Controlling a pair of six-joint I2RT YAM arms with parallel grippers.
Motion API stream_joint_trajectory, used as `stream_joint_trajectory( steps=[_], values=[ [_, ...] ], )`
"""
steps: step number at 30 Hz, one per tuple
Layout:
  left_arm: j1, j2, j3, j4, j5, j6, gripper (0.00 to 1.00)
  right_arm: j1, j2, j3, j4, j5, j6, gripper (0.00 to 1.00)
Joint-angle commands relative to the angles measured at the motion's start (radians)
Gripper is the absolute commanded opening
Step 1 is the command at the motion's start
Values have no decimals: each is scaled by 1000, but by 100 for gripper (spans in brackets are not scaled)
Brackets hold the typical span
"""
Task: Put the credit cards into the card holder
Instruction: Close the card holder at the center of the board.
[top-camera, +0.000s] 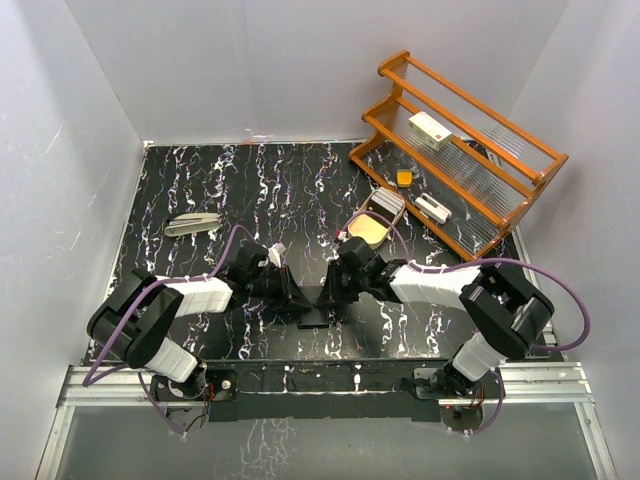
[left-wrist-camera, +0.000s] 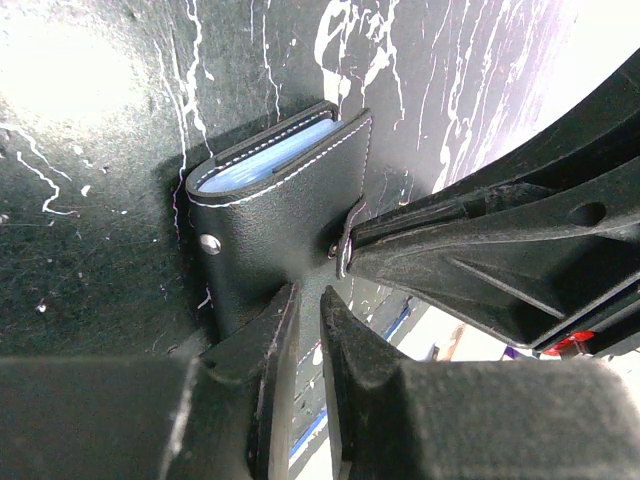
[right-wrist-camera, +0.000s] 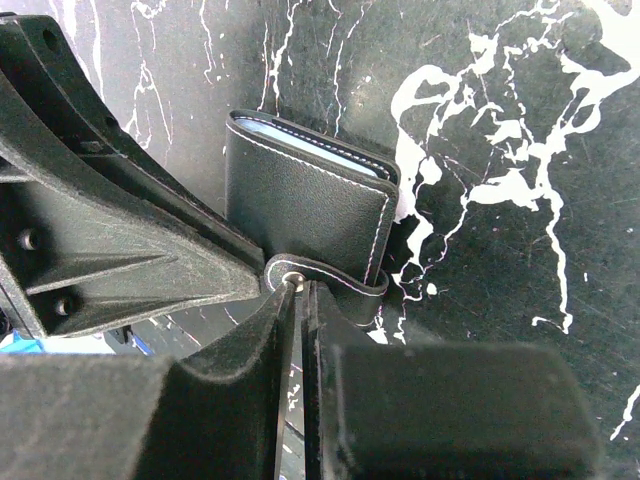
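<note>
The card holder (left-wrist-camera: 275, 215) is a black wallet with white stitching, folded shut, with the pale blue edges of the credit cards (left-wrist-camera: 265, 160) showing inside it. It lies on the black marbled table between both grippers and also shows in the right wrist view (right-wrist-camera: 305, 205). My left gripper (left-wrist-camera: 308, 295) is almost shut, with its tips against the wallet's near edge. My right gripper (right-wrist-camera: 305, 285) is shut, with its tips pressed on the wallet's snap strap (right-wrist-camera: 345, 280). In the top view the two grippers (top-camera: 290, 290) (top-camera: 335, 288) meet at the table's middle front and hide most of the wallet.
A wooden two-tier rack (top-camera: 460, 150) stands at the back right with a white box (top-camera: 430, 130) on it. A cream oval-ended tray (top-camera: 368, 228) lies in front of the rack. A grey-white object (top-camera: 192, 224) lies at the left.
</note>
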Motion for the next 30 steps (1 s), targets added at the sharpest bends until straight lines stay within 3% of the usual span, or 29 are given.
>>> stream_joint_trajectory(
  steps=[1, 13, 30],
  values=[
    [-17, 23, -28, -37, -55, 26, 15, 8, 30, 35, -56, 57, -20, 7],
    [-17, 15, -23, -52, -67, 31, 16, 24, 84, 76, -195, 86, -52, 7],
    [-17, -14, -7, -80, -85, -1, 16, 94, 202, 113, -378, 247, -29, 4]
  ],
)
